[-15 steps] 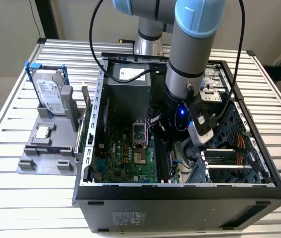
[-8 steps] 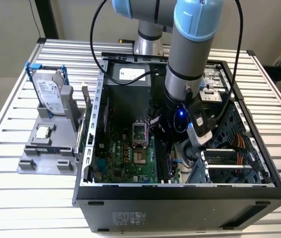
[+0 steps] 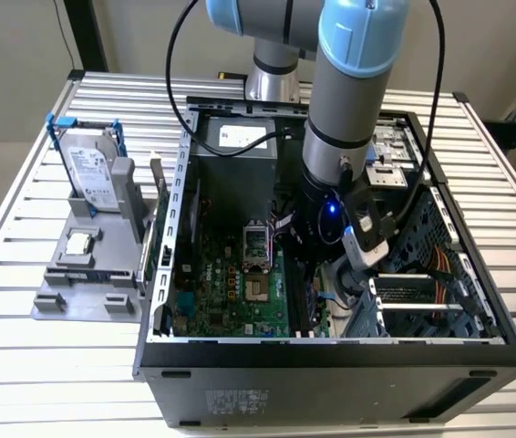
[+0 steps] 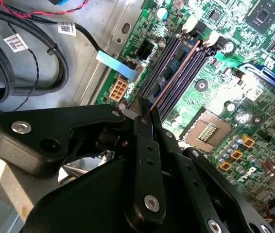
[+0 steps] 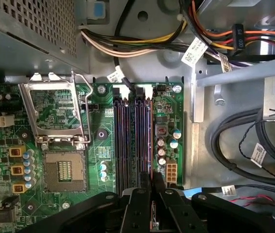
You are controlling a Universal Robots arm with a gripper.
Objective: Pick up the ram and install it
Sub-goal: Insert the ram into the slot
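Observation:
My gripper (image 3: 335, 274) reaches down inside the open computer case, over the green motherboard (image 3: 231, 274). In both wrist views its black fingers (image 4: 142, 131) are pressed together on the middle of the ram (image 4: 176, 73), a thin dark stick seen edge-on. The ram (image 5: 150, 141) runs in line with the dark memory slots (image 5: 128, 141), along the slot nearest the case's side wall. Whether it sits in that slot or just above it I cannot tell. The gripper (image 5: 151, 177) is over the middle of the slots' length.
The CPU socket (image 5: 64, 170) with its raised metal frame lies beside the slots. Bundled cables (image 5: 142, 43) and black cables (image 4: 25, 48) crowd the case walls. A hard drive in a blue bracket (image 3: 89, 169) stands on a grey fixture at the exterior view's left.

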